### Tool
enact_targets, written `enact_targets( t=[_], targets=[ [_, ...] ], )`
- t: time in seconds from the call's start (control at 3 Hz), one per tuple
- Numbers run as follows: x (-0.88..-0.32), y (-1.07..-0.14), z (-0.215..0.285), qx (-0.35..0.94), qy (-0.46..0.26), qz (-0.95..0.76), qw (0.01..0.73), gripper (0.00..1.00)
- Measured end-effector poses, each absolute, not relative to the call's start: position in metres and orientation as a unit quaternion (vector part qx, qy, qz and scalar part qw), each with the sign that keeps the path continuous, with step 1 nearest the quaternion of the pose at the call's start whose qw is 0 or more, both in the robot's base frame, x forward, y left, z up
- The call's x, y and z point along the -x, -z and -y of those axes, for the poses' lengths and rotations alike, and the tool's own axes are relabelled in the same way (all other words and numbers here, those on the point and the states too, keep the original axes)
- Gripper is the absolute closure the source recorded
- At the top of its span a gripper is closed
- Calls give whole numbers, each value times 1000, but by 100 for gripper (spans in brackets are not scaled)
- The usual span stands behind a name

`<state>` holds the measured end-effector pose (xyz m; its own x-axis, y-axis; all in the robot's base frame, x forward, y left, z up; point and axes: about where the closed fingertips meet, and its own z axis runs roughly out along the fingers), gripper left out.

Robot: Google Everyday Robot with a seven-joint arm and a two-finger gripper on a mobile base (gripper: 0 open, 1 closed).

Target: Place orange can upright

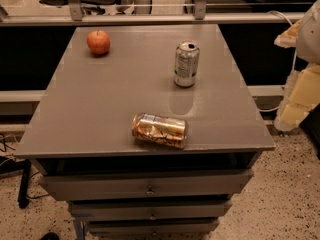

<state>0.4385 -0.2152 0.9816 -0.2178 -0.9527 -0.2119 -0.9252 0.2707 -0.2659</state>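
The orange can lies on its side near the front edge of the grey table, its long axis running left to right. It is shiny golden-orange with dark and white markings. My gripper shows as pale cream parts at the right edge of the view, off the table's right side and well away from the can. It holds nothing that I can see.
A silver-grey can stands upright behind the orange can, towards the back right. A red apple sits at the back left. The table has drawers below its front edge. A rail and chairs stand behind.
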Motion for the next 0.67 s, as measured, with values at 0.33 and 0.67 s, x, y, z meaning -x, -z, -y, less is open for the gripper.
enact_targets(
  t=[0.33, 0.67],
  targets=[
    [-438, -982, 215, 602, 41, -779, 168, 0],
    [-445, -976, 198, 607, 22, -774, 178, 0]
  ],
)
